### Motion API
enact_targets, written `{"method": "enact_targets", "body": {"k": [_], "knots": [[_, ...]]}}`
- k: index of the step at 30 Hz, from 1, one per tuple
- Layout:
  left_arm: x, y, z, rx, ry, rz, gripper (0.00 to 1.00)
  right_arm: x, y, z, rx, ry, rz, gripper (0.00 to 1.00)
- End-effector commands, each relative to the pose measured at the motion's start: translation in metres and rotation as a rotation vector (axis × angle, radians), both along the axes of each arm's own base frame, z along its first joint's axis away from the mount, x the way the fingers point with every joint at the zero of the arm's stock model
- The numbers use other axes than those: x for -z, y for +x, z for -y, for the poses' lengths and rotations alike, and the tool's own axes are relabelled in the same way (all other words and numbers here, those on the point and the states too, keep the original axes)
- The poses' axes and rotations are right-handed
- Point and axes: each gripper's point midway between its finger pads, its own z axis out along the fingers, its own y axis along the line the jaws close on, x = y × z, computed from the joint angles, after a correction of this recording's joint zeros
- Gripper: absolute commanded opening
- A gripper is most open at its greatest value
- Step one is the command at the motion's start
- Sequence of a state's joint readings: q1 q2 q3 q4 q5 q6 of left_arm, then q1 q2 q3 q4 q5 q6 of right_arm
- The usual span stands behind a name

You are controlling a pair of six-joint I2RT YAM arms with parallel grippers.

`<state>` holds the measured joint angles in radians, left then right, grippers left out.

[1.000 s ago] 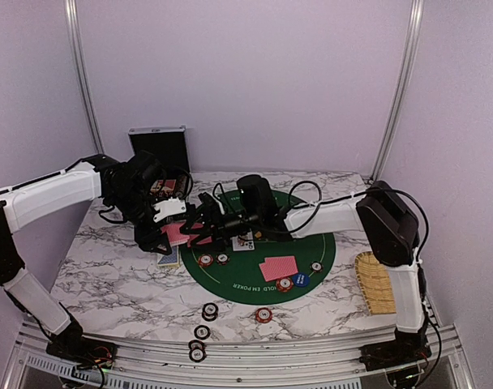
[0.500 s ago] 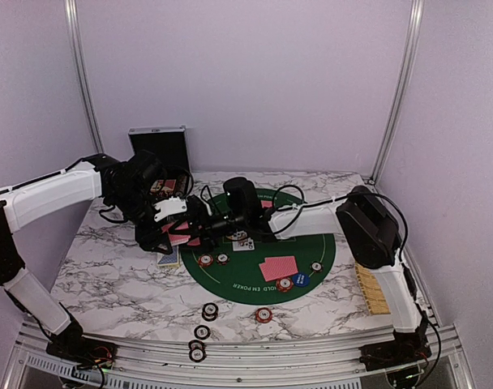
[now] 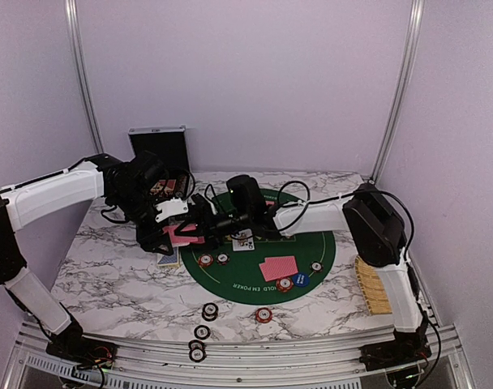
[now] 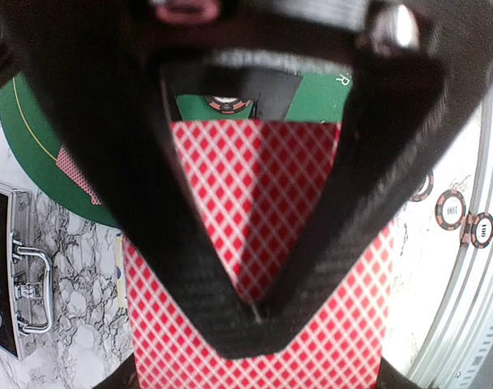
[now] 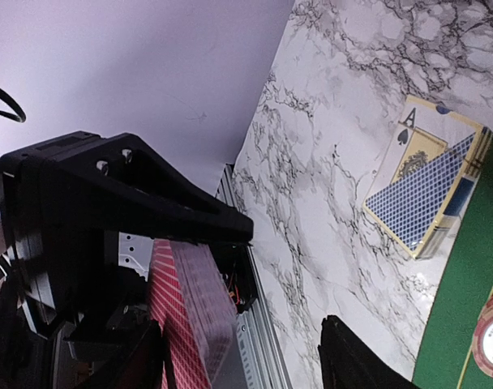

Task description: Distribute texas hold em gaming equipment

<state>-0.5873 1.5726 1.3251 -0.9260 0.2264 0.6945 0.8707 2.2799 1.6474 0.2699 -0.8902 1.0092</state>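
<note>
My left gripper (image 3: pixel 170 232) is shut on a deck of pink-red-backed playing cards (image 3: pixel 182 236) and holds it above the table's left part; the deck fills the left wrist view (image 4: pixel 255 194) under my closed fingertips (image 4: pixel 255 312). My right gripper (image 3: pixel 199 226) is open right beside the deck, which stands between its spread fingers in the right wrist view (image 5: pixel 190 308). Two face-down cards (image 3: pixel 279 267) lie on the green mat (image 3: pixel 319 243). Striped chips (image 3: pixel 206 260) and a blue button disc (image 3: pixel 301 279) lie on the mat. Loose chips (image 3: pixel 209 310) lie near the front edge.
A blue-backed card box (image 3: pixel 169 258) lies under the left gripper and shows in the right wrist view (image 5: pixel 429 190). A face-up card (image 3: pixel 243 241) lies on the mat. The black case (image 3: pixel 159 150) stands at the back left. A bamboo tray (image 3: pixel 375 284) lies at the right edge.
My right gripper has moved only slightly beside the deck in my left gripper. The left arm has barely moved.
</note>
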Motion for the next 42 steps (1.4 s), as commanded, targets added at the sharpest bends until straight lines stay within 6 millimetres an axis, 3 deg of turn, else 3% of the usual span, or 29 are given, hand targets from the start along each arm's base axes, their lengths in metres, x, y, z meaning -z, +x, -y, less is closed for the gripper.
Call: {"method": "enact_targets", "body": {"k": [1,7,15,20,28,37,42], "knots": [[-0.013,0.004,0.007,0.009,-0.043,0.028,0.0,-0.002,0.004,0.017,0.027,-0.04,0.014,0.62],[-0.013,0.005,0.008,0.009,-0.043,0.03,0.0,-0.013,0.001,0.026,0.03,-0.026,0.022,0.59],[-0.012,0.005,0.007,0.006,-0.038,0.031,0.0,-0.035,-0.005,0.022,0.016,0.049,0.015,0.53],[-0.011,0.005,0.006,0.005,-0.035,0.029,0.0,-0.034,-0.007,0.022,0.011,0.052,0.003,0.46],[-0.009,0.004,0.005,0.007,-0.032,0.03,0.0,-0.032,-0.005,0.035,0.018,0.017,0.009,0.43],[-0.009,0.003,0.005,0.008,-0.034,0.028,0.0,-0.042,-0.006,0.048,0.024,0.003,0.03,0.17],[-0.009,0.002,0.005,0.009,-0.036,0.028,0.0,-0.04,-0.007,0.052,0.016,-0.03,0.051,0.09]]}}
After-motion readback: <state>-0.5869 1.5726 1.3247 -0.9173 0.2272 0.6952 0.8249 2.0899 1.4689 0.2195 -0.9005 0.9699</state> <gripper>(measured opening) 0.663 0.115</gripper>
